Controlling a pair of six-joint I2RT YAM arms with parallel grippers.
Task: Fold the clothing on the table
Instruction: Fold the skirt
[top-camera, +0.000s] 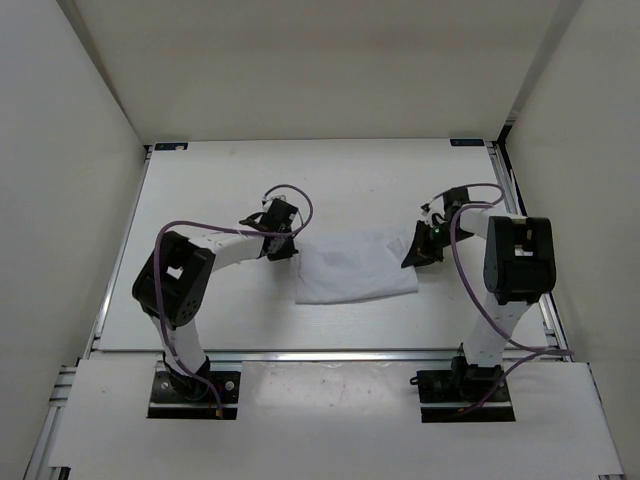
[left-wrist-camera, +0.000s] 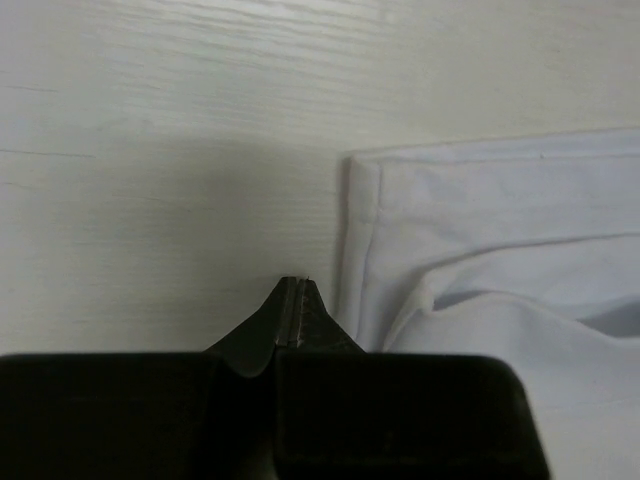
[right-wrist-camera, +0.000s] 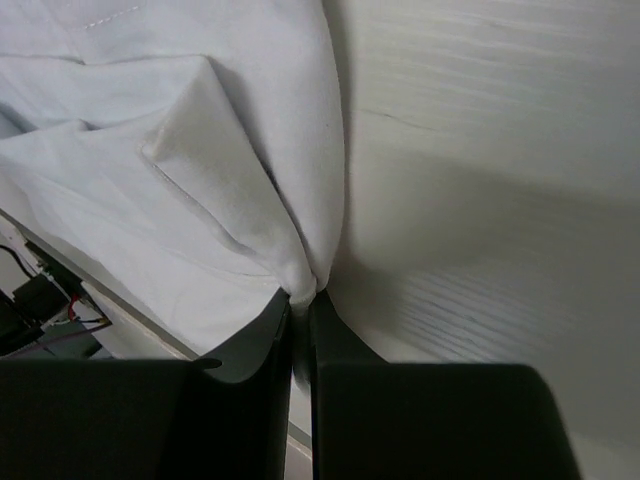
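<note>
Pinching the clothing, the right pincer is clamped; the left pincer is closed, empty.

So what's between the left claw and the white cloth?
Only a narrow strip of bare table. The left wrist view shows the shut left claw just beside the edge of the clothing.
</note>
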